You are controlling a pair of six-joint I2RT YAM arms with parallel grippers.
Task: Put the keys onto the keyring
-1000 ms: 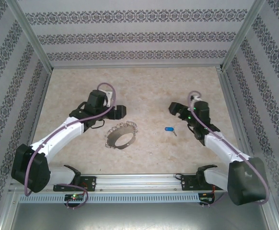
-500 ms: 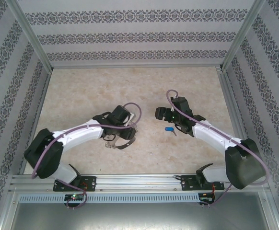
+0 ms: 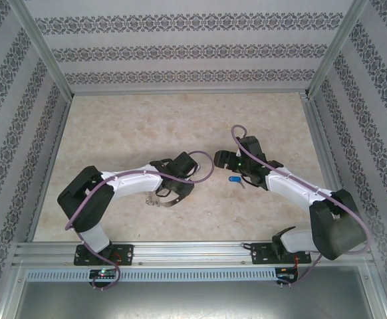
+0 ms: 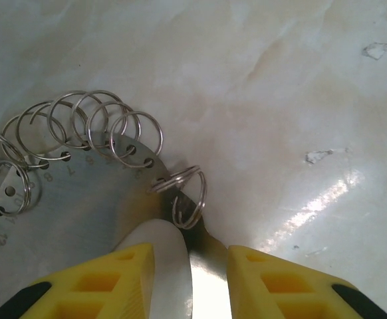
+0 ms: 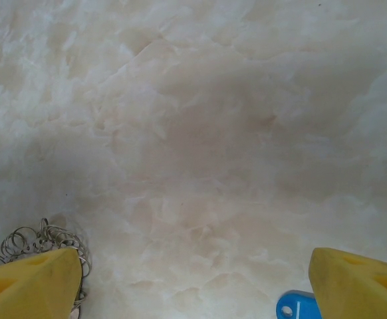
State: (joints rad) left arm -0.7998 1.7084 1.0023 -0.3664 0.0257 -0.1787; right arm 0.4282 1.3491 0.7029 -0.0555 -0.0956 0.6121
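Note:
The keyring (image 3: 169, 195) is a flat silvery band loop with numbered holes, fringed with small split rings (image 4: 114, 126), lying left of the table's centre. My left gripper (image 3: 180, 178) is down on its right side. In the left wrist view the band (image 4: 80, 193) runs between the yellow fingers (image 4: 280, 286), and the left gripper (image 4: 190, 256) is part open around it. The key (image 3: 235, 179), tiny with a blue head, lies flat to the right. My right gripper (image 3: 224, 159) hovers open just beyond it. In the right wrist view the blue key head (image 5: 296, 307) sits beside the right finger (image 5: 360, 279).
Patterned walls and metal frame posts (image 3: 44, 56) enclose the marble-look table (image 3: 180, 119). A metal rail (image 3: 193, 251) with both arm bases runs along the near edge. The keyring's split rings (image 5: 40, 240) show by my right gripper's left finger.
My left arm swung right and down onto the keyring and its jaws narrowed round the band. My right arm moved left, toward the blue key, then held.

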